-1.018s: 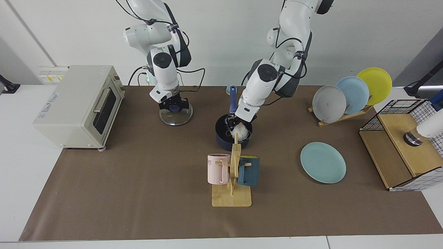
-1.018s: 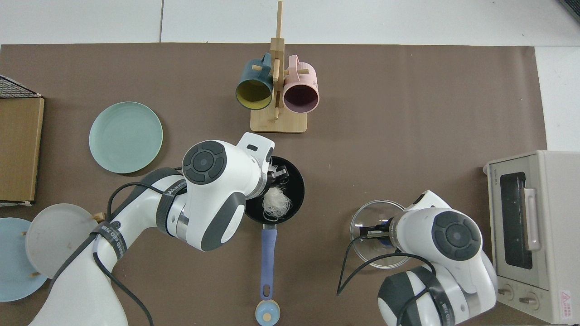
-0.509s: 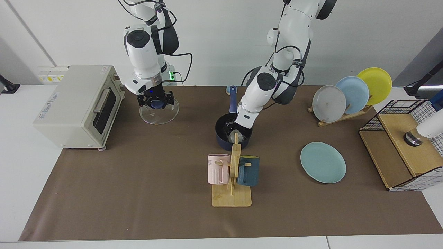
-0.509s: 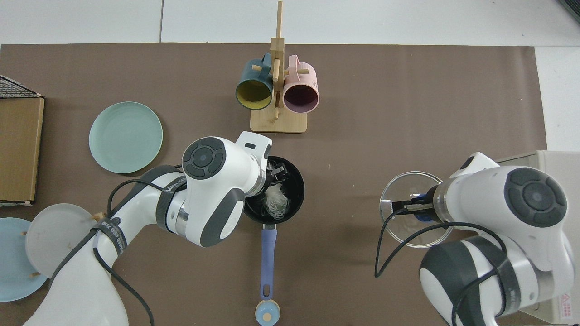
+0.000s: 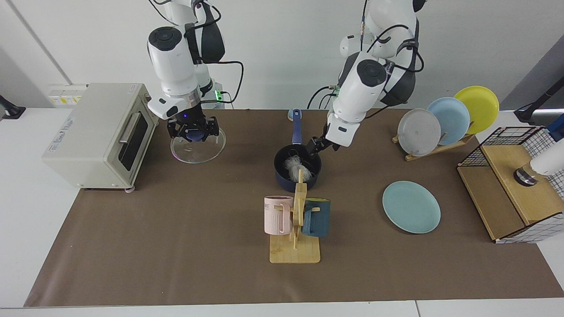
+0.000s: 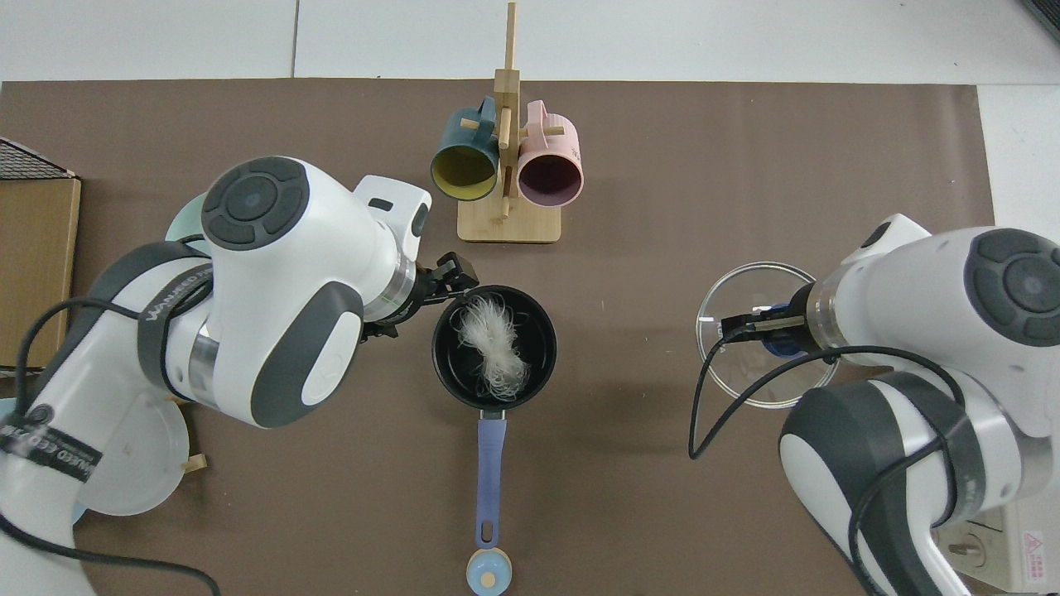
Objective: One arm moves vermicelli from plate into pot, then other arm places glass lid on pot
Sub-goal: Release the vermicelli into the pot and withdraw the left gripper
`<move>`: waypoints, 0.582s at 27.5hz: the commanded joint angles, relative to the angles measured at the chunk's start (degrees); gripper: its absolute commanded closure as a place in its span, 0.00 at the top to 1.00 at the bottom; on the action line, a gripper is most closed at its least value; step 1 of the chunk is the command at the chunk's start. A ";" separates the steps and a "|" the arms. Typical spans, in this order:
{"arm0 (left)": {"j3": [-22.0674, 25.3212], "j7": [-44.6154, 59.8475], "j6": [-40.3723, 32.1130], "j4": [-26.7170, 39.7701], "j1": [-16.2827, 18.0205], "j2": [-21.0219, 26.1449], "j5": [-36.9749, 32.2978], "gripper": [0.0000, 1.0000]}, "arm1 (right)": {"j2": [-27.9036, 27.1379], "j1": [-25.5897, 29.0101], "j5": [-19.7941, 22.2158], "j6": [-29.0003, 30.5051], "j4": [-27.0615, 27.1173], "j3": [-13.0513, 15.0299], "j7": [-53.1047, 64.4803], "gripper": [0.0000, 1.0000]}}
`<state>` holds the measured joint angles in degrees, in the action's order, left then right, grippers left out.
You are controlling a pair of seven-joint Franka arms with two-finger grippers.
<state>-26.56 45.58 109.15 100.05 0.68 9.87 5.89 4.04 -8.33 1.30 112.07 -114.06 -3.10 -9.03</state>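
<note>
The vermicelli (image 6: pixel 494 350) lies loose inside the pot (image 6: pixel 538 364), apart from the left pincer (image 6: pixel 452 278), which hangs just beside the pot's rim with nothing in it; its jaws are wide apart. The right pincer (image 5: pixel 192 130) is clamped on the glass lid (image 5: pixel 198 147), holding it above the counter (image 5: pixel 176 229) near the toaster oven (image 5: pixel 99 132). The plate (image 5: pixel 411 207) sits bare.

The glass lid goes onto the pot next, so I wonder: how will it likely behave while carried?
The glass lid, held by its knob in the right gripper, looks rigid but probably fragile. Its smooth glass may be slippery. Gripped centrally, it should hang fairly level.
</note>
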 commanded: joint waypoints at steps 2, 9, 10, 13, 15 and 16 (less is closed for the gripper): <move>5.89 -7.68 -6.57 0.41 -0.33 -7.66 0.18 0.99 | -4.12 -0.54 0.37 -2.38 6.48 -0.42 0.50 0.00; 14.95 -17.53 -11.14 0.41 -0.25 -13.38 0.09 0.99 | -6.85 -2.57 0.28 -2.38 9.73 -2.87 -9.15 0.00; 16.00 -19.11 -11.76 0.41 -0.07 -13.82 0.09 0.99 | -7.37 -2.74 0.28 -2.38 10.26 -3.40 -10.64 0.00; 20.22 -25.42 -13.69 0.41 0.02 -14.44 0.09 0.99 | -8.87 -2.66 0.54 -2.38 10.88 -6.91 -15.48 0.00; 22.77 -30.17 -14.05 0.41 0.02 -14.44 -0.17 0.99 | -10.01 -2.57 0.98 -2.12 11.05 -9.37 -18.38 0.00; 23.74 -32.02 -14.14 0.41 0.11 -14.44 -0.52 0.99 | -10.80 -2.74 1.50 -2.03 11.49 -10.25 -19.96 0.00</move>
<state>-7.06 21.57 96.25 99.53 0.89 -3.93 5.86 -3.28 -11.14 1.30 111.61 -105.85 -9.18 -22.21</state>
